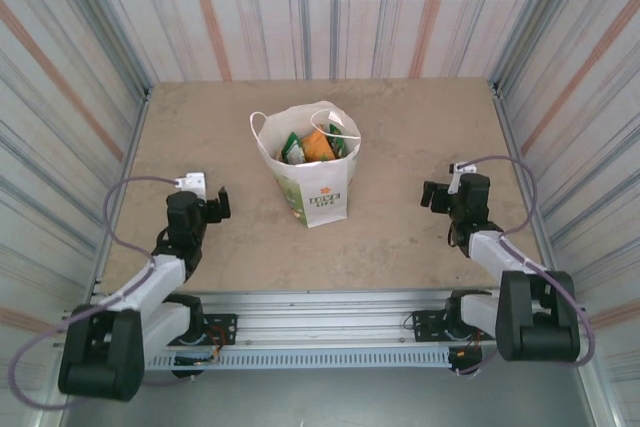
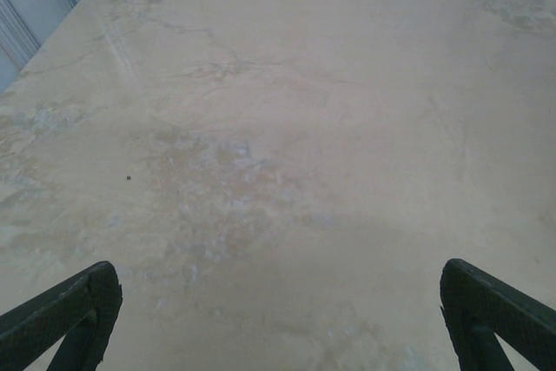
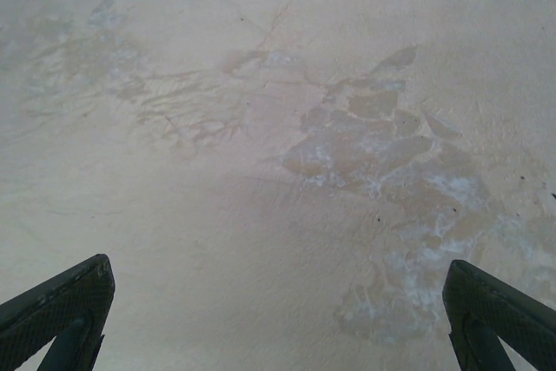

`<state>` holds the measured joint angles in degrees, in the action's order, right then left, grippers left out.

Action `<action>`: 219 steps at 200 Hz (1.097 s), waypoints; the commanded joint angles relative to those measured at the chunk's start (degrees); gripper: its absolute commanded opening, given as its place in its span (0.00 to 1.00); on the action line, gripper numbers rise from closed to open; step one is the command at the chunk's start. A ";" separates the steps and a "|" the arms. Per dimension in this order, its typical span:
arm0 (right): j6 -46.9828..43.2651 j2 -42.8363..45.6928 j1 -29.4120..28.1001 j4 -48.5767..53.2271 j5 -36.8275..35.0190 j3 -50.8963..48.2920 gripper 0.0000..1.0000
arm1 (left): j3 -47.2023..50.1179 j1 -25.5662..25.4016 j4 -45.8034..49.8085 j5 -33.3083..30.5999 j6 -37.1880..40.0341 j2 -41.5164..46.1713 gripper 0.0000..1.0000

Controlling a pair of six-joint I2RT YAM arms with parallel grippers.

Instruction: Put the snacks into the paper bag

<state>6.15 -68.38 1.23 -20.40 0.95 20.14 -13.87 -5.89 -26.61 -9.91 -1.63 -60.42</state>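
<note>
The white paper bag (image 1: 315,192) stands upright in the middle of the table, its mouth open and its printed logo facing the arms. Inside it lie the snacks (image 1: 318,147); an orange packet and green ones show at the top. My left gripper (image 1: 218,205) hovers to the bag's left, well apart from it, open and empty. My right gripper (image 1: 430,194) is to the bag's right, also open and empty. In the left wrist view the left gripper (image 2: 278,280) has bare tabletop between its spread fingers. The right gripper (image 3: 278,274) likewise spans bare marbled tabletop.
Striped walls (image 1: 80,67) close the table on the left, back and right. A metal rail (image 1: 320,332) with both arm bases runs along the near edge. The beige tabletop (image 1: 420,127) lies open around the bag.
</note>
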 commanded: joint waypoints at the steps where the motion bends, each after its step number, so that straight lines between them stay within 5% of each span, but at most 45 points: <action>1: -3.89 -4.83 0.79 -13.90 0.61 0.03 0.99 | -0.64 1.32 -15.66 6.29 4.25 -7.27 0.99; 38: -2.87 -14.76 1.09 -26.75 3.48 0.41 0.99 | -5.41 5.81 -32.23 10.93 4.97 -28.84 0.99; 48: -3.64 -19.48 0.77 -31.27 3.80 0.35 0.99 | -9.57 6.89 -15.86 12.76 2.74 -24.53 0.99; 219: -0.89 -20.30 2.45 -26.66 3.38 2.89 0.99 | -9.42 4.69 -18.74 9.61 4.74 -25.89 0.99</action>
<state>4.25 -88.58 3.40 -46.28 3.53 22.00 -22.39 -0.89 -45.21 0.01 1.78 -86.94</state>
